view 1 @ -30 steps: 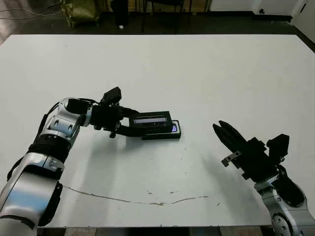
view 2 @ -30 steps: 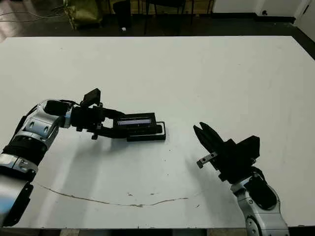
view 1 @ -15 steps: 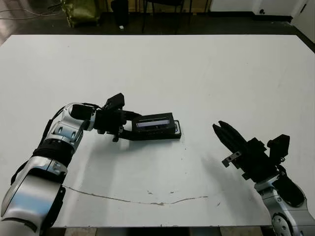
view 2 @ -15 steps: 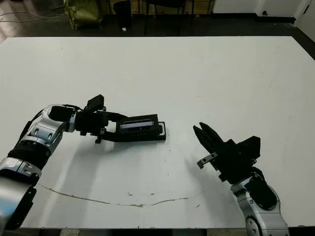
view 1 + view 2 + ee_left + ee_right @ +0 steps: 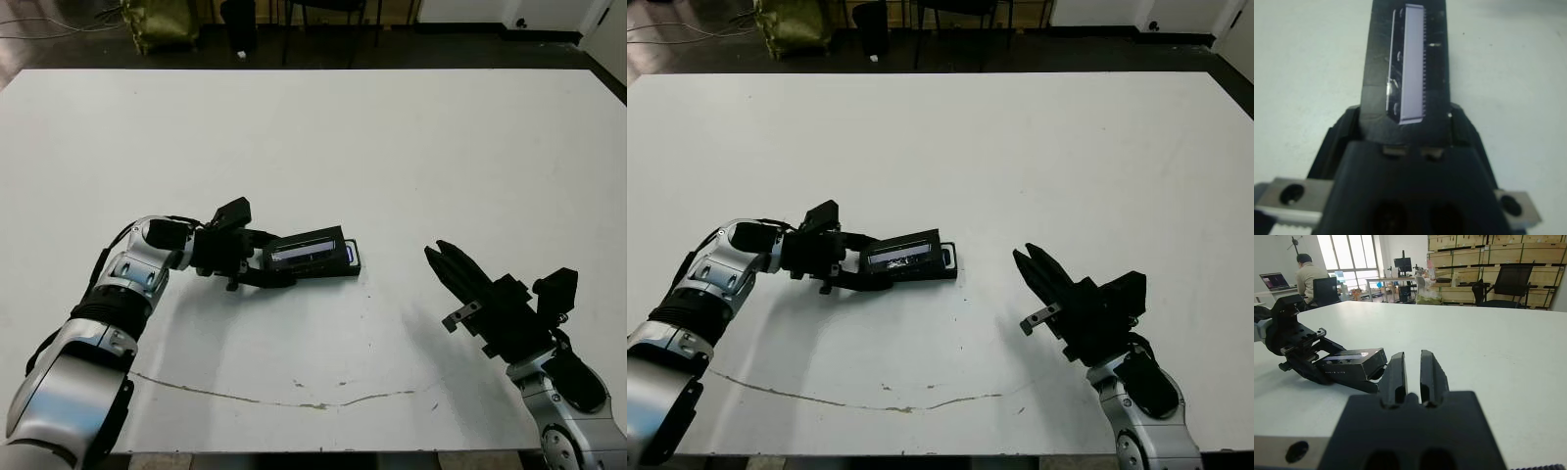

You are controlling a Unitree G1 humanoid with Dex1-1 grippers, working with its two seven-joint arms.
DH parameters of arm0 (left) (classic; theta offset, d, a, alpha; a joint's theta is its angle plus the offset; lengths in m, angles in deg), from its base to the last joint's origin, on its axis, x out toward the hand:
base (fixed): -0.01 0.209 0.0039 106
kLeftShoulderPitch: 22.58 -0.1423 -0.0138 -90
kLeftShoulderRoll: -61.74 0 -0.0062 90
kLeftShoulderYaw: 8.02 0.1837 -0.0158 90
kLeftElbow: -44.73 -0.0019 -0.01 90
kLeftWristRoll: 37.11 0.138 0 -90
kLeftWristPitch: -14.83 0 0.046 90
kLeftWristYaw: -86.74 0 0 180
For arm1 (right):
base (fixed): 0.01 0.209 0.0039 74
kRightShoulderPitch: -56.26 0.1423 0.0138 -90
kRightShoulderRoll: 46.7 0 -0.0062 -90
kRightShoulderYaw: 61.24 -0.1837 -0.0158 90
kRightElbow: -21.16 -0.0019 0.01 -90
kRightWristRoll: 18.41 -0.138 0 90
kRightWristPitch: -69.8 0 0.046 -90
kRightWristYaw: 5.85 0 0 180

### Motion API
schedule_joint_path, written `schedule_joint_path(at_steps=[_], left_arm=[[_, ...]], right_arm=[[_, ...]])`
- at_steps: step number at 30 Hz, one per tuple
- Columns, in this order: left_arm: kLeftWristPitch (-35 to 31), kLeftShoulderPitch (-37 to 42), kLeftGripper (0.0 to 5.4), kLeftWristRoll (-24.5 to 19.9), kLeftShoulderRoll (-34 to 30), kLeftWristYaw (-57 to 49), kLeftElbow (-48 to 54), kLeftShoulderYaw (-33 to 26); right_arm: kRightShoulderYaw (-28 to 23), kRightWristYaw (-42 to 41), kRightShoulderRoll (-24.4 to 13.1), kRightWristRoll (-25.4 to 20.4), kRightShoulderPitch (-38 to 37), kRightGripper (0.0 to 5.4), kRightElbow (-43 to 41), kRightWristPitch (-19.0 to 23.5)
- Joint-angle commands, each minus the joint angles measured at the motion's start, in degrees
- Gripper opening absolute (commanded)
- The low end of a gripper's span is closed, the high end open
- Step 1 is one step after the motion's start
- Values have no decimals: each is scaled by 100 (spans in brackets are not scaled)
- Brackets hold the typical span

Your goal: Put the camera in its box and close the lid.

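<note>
My left gripper (image 5: 266, 260) is shut on one end of the lid (image 5: 306, 250), a flat black cover with a glossy bluish-grey strip (image 5: 1410, 63). The lid lies tilted over the box (image 5: 338, 272), whose black edge shows beneath it on the table. At the box's right end a small purple glow marks the camera (image 5: 348, 257); the rest of it is hidden under the lid. My right gripper (image 5: 432, 249) hovers to the right of the box, apart from it, with its fingers (image 5: 1397, 374) close together and nothing between them.
The white table (image 5: 392, 147) stretches bare behind and in front of the box, with a thin crack line (image 5: 294, 399) near its front edge. Beyond the table a person (image 5: 1309, 274) sits at a desk, among chairs and shelves.
My left gripper has sunk and shifted slightly right, bringing the lid lower over the box and tilting it. The right arm has stayed still.
</note>
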Motion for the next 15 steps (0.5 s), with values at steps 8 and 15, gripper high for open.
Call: schedule_joint_path(at_steps=[8, 15], left_arm=[[-69, 236, 237, 263, 407, 9, -795, 166], [-54, 509, 237, 396, 605, 77, -1080, 222]], right_arm=[[-43, -62, -60, 25, -67, 0, 115, -40], [-26, -134, -70, 39, -41, 0, 209, -168]])
